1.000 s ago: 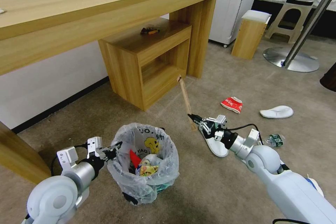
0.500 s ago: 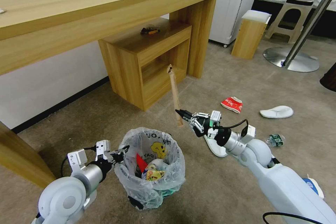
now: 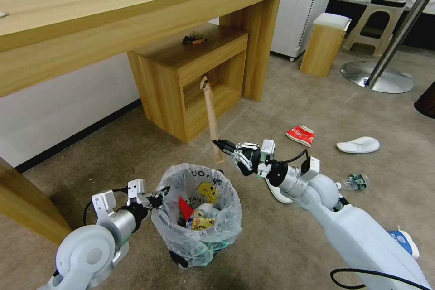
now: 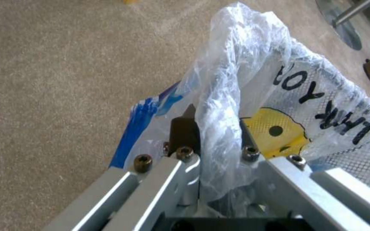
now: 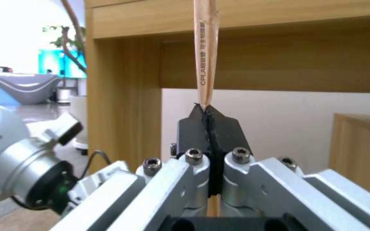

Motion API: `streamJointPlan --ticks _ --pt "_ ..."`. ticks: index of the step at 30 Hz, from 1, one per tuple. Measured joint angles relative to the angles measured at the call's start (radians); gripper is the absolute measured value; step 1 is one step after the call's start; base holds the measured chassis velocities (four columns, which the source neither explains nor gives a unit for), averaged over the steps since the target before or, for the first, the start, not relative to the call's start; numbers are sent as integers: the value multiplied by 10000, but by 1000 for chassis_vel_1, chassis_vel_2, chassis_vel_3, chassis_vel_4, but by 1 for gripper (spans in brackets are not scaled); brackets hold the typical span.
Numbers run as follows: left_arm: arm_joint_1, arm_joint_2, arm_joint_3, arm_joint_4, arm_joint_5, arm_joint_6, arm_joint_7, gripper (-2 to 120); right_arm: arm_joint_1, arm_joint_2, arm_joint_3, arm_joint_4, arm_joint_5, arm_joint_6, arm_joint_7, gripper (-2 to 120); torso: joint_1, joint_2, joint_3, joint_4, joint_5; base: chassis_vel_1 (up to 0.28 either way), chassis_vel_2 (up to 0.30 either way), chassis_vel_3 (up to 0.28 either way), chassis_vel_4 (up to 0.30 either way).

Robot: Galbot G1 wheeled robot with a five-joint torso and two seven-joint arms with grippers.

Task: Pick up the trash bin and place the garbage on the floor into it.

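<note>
Left gripper [image 3: 158, 198]: lower left, clamped on the trash bin [image 3: 198, 216] rim and bag.
Right gripper [image 3: 220, 145]: centre frame, pinching the paper-wrapped straw [image 3: 210, 115] upright above the bin's far rim.
Floor [image 3: 272, 99]: red wrapper [image 3: 300, 135], white slipper [image 3: 358, 145], right of centre.

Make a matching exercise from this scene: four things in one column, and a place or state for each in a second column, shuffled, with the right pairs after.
Things:
1. paper-wrapped straw
2. trash bin
3. red wrapper
4. white slipper

Places or states:
A. rim and bag pinched by the left pincer
B. lying flat on the carpet, farthest to the robot's right of the four
C. held upright in the shut right pincer, above the bin's far rim
D. lying on the carpet between the right arm and the slipper

Pairs: 1-C, 2-A, 3-D, 4-B
</note>
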Motion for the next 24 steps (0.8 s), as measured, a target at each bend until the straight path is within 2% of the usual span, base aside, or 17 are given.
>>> streamJointPlan --ticks 12,24 --pt "-245 -73 7 200 -162 0 6 3 -256 29 -374 36 -271 95 -442 0 0 0 0 0 1 0 0 0 0" --pt "-152 1 -174 20 -277 -1 9 3 -472 -16 -351 20 -443 145 -582 0 0 0 -1 0 1 0 0 0 0"
